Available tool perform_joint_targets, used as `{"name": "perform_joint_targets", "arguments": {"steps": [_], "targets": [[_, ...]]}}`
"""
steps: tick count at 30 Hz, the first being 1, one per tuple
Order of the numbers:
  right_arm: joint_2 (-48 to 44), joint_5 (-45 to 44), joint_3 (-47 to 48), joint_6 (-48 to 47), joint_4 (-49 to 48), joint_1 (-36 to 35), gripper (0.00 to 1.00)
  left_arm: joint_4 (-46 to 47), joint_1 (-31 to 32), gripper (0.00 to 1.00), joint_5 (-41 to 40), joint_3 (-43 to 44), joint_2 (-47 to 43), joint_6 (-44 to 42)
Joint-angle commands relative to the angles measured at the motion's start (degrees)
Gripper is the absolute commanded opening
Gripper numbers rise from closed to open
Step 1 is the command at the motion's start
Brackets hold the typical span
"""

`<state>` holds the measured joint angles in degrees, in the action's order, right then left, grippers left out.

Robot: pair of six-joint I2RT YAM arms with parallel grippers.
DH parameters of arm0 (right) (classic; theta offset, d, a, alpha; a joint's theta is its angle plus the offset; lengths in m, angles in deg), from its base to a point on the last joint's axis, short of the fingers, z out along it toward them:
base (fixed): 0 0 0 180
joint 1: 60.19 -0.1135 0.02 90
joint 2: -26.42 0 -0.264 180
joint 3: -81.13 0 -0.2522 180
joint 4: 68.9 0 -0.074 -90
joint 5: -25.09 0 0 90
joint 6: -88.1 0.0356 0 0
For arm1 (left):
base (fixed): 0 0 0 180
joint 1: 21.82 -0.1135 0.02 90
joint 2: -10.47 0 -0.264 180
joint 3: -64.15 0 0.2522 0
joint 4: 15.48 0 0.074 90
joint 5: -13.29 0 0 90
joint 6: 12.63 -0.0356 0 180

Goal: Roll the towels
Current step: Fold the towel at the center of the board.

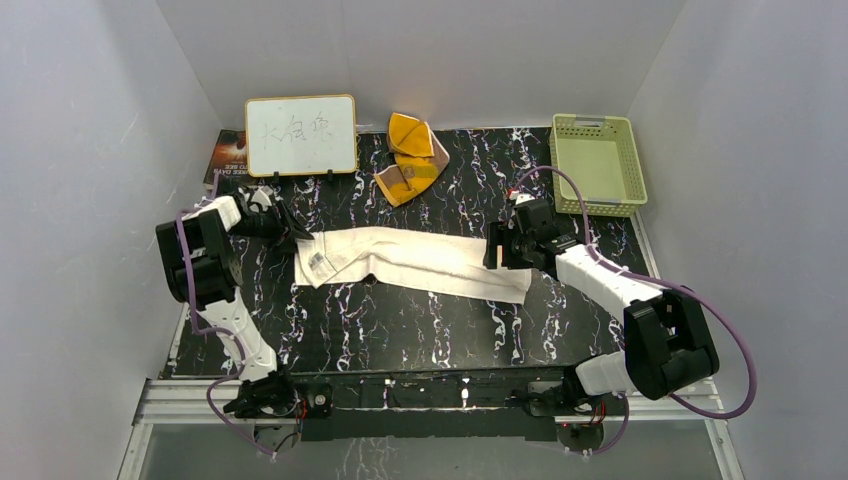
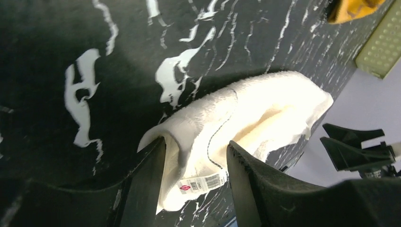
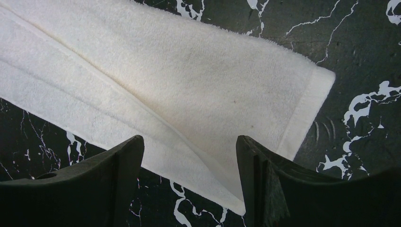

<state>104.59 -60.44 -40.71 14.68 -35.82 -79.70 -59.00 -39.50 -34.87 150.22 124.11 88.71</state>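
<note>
We see the cream towel (image 1: 420, 258) folded into 1 long strip across the middle of the bench (image 1: 400, 330), running from the left arm's side down to the right arm's side. Its left end carries a small sewn label (image 2: 201, 182) that faces up.

The left gripper (image 2: 196, 142) sits low at that left end. Its 2 fingers stand apart with the towel's corner lying loose between them, and the left finger touches the fold of the cloth. We do not see a pinch on it.

The right gripper (image 3: 189, 139) hangs over the strip's right end with its jaws wide. The hemmed edge lies flat on the bench below and between the fingers, and nothing is held.

The orange towel (image 1: 410, 160) lies crumpled at the back of the bench, well apart from both arms and just beside the whiteboard (image 1: 300, 135) with its dark writing. A pale green basket (image 1: 598, 208) stands at the back right corner.
</note>
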Motion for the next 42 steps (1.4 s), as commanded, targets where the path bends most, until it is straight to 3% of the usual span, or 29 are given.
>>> {"name": "perform_joint_targets", "arguments": {"steps": [1, 4, 9, 13, 23, 35, 42], "targets": [[-0.1, -0.1, 1.7, -0.8, -3.1, -0.3, 0.70, 0.0, -1.4, 0.49, -8.7, -3.7, -4.8, 2.5], [-0.4, -0.2, 2.3, -1.0, -3.1, -0.6, 0.70, 0.9, -1.8, 0.49, -12.3, -4.7, -9.4, 4.3], [1.4, -4.9, 5.8, -2.8, -1.6, -5.5, 0.70, 4.8, -1.4, 0.50, -11.5, -8.5, -21.2, 9.8], [3.0, -5.2, 7.1, -2.6, -1.6, -7.6, 0.70, 2.3, -1.3, 0.52, -16.0, -13.8, -30.5, 11.7], [4.3, -5.0, 7.1, -2.5, -1.6, -9.2, 0.70, 1.0, 0.2, 0.54, -17.8, -37.0, -50.8, 26.4], [4.3, -5.6, 6.9, -1.7, -0.6, -10.4, 0.70, 4.6, 2.7, 0.56, -22.3, -41.2, -49.4, 29.8], [4.7, -5.9, 7.2, -1.9, -0.2, -10.5, 0.70, 8.4, 2.9, 0.52, -25.8, -42.9, -50.1, 32.5]]}}
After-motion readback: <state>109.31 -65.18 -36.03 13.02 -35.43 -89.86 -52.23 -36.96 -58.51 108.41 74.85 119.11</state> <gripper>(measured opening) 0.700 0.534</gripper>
